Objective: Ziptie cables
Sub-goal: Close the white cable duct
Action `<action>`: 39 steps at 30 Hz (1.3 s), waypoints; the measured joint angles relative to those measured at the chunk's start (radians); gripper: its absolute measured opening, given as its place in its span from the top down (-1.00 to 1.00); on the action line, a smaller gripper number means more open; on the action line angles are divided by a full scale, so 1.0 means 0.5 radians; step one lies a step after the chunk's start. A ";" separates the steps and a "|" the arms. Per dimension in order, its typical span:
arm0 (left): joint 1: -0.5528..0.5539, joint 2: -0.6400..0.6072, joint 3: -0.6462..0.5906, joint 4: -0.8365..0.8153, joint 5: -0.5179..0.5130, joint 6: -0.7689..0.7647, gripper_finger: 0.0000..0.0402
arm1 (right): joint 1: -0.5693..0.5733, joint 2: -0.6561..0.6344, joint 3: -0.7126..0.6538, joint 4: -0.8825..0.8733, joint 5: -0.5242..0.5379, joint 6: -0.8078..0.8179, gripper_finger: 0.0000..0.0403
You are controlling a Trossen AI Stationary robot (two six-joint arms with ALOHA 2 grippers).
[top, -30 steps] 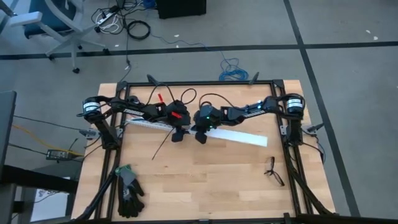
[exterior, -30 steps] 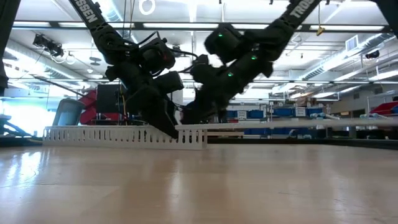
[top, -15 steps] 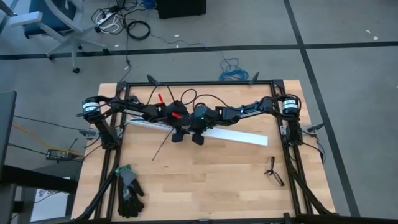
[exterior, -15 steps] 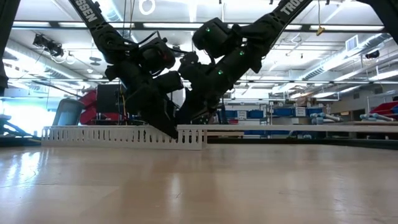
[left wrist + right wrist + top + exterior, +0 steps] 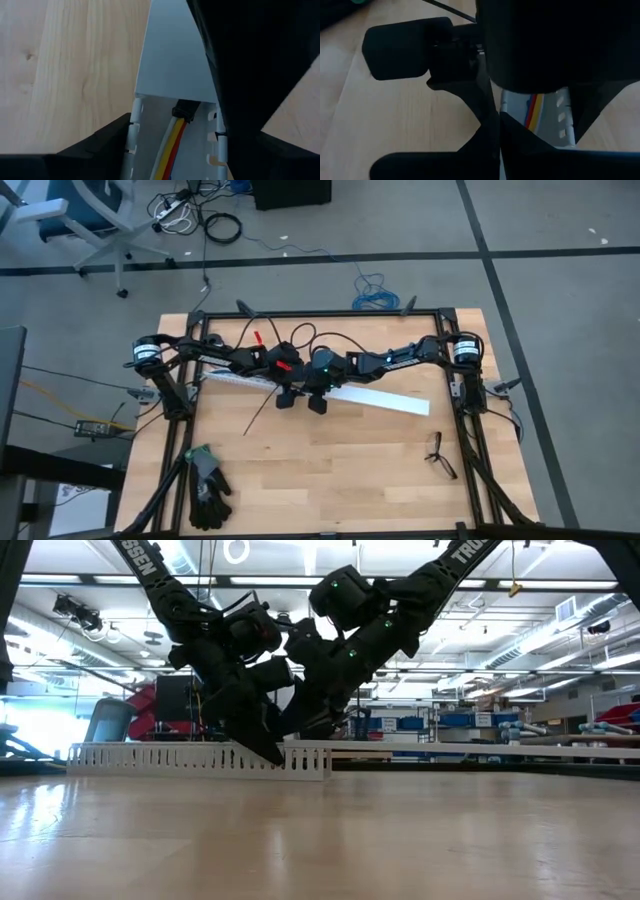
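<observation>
Left gripper (image 5: 287, 396) sits low over the white slotted strip (image 5: 232, 379) in the middle of the table (image 5: 330, 470), and its two dark fingers (image 5: 105, 142) stand apart, one on each side of the strip. Nothing is pinched between them. Right gripper (image 5: 318, 400) is just beside it, touching or almost touching, with its fingers shut tight and nothing seen in them.

Inside the strip lie the cables (image 5: 170, 145), thin coloured wires side by side, ending in a small dark plug (image 5: 184, 110). They look light and bendy, so they will flop and spread if lifted at one end. I think it is best to hold them near the middle, where they stay bunched, and not by the plug.

Close by in the air over the bare wood juts the ziptie (image 5: 258, 411), a thin black strip. It looks light, springy and smooth, and it sticks out above the table, so it may slip away when pinched. Taking it by one end looks easiest.

Room is tight where the two grippers meet. Toward the front, the table is wide and free, with a glove (image 5: 208, 485) and spectacles (image 5: 438, 455) well apart near the edges.
</observation>
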 joint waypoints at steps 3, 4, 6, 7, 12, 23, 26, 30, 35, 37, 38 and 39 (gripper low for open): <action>0.000 -0.007 0.000 -0.002 0.001 0.001 -0.43 | -0.001 -0.012 0.000 -0.002 0.001 0.000 1.00; 0.001 -0.015 -0.001 -0.010 0.001 0.006 -0.43 | -0.001 -0.020 0.000 0.006 0.001 0.000 1.00; 0.004 -0.045 -0.001 -0.021 0.000 0.027 -0.43 | -0.001 -0.054 0.000 -0.005 0.002 -0.008 1.00; 0.004 -0.064 -0.001 -0.031 -0.004 0.042 -0.43 | -0.001 -0.076 0.000 0.004 0.002 -0.016 1.00; 0.006 -0.147 -0.001 -0.149 -0.018 0.109 -0.43 | -0.009 -0.168 0.001 -0.037 0.023 -0.033 1.00; 0.073 -0.244 -0.345 0.136 0.021 0.037 -0.43 | 0.043 -0.291 0.001 -0.451 0.300 -0.013 1.00; 0.075 -0.331 -0.476 0.299 0.022 0.010 -0.43 | 0.066 -0.289 0.001 -0.464 0.283 0.035 1.00; 0.076 -0.427 -0.554 0.399 0.020 0.007 -0.43 | 0.069 -0.225 -0.027 -0.459 0.271 0.118 1.00; 0.076 -0.397 -0.563 0.410 0.029 0.002 -0.37 | 0.063 -0.141 -0.028 -0.342 0.215 0.184 1.00; 0.076 -0.396 -0.562 0.404 0.031 0.001 -0.30 | 0.057 -0.096 -0.027 -0.305 0.189 0.200 1.00; 0.076 -0.396 -0.562 0.404 0.032 0.001 -0.27 | 0.055 -0.079 -0.024 -0.273 0.172 0.212 1.00; 0.076 -0.396 -0.562 0.406 0.033 0.000 -0.23 | 0.053 -0.059 -0.024 -0.246 0.164 0.219 1.00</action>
